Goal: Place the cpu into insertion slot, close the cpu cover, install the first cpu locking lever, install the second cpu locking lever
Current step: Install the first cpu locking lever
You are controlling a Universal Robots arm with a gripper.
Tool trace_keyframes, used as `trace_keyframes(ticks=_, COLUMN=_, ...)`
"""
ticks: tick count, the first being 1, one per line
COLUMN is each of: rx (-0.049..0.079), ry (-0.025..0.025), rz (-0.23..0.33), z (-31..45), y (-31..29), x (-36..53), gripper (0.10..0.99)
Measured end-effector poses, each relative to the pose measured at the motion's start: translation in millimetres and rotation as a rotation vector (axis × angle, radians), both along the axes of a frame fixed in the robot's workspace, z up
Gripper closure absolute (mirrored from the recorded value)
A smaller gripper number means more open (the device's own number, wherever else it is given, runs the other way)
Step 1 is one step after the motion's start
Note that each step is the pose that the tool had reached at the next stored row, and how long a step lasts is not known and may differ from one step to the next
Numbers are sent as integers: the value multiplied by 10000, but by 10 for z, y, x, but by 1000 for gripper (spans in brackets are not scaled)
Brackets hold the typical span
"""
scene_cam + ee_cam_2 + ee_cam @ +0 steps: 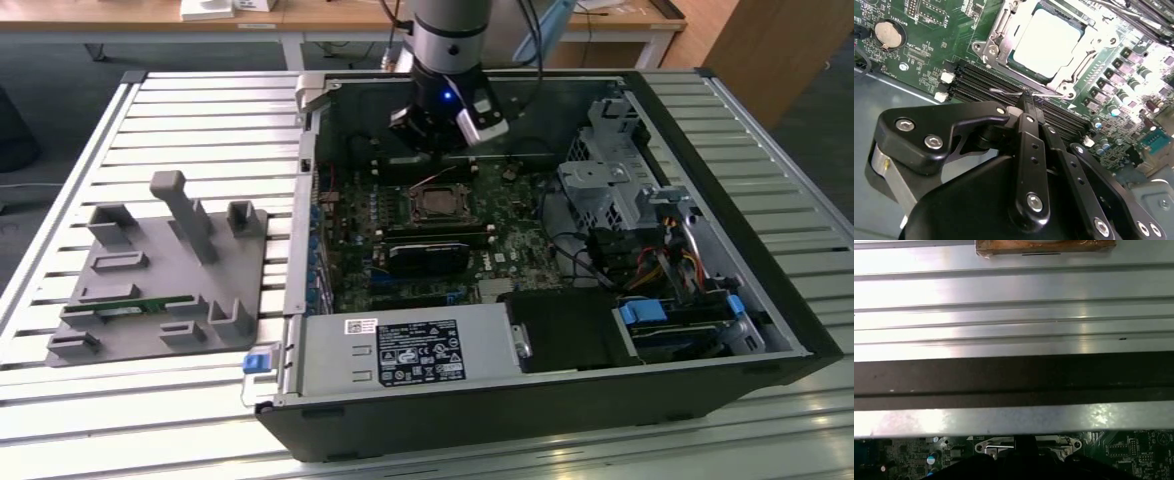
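Note:
The cpu (1046,42), a flat square chip with a pale metal top, lies in the insertion slot (434,207) on the green motherboard. The silvery cpu cover (999,27) is down around it as a frame. A thin wire locking lever (1006,91) slants out from the socket's corner over the memory slots. My gripper (1027,100) is shut, and its black fingertips meet right at that lever's end, above the long black memory slots (979,80). In the exterior view the gripper (430,150) hangs inside the open case just behind the socket. In the first wrist view the cover's edge (1026,444) shows below the case wall.
The open computer case (747,330) lies on a slatted metal table (200,120). A power supply (407,352) fills its front and a drive cage (607,185) stands at the exterior view's right. A grey fixture plate (154,270) sits at the exterior view's left. A coin battery (890,34) sits on the board.

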State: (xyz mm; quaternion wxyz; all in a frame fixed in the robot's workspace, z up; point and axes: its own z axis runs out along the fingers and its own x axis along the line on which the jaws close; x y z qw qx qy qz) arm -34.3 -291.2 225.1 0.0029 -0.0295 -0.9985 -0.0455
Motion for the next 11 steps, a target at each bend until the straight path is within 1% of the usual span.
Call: trace_keyframes(ticks=11, rx=2, ry=7, rz=0, z=-38, y=25, x=98, gripper=980)
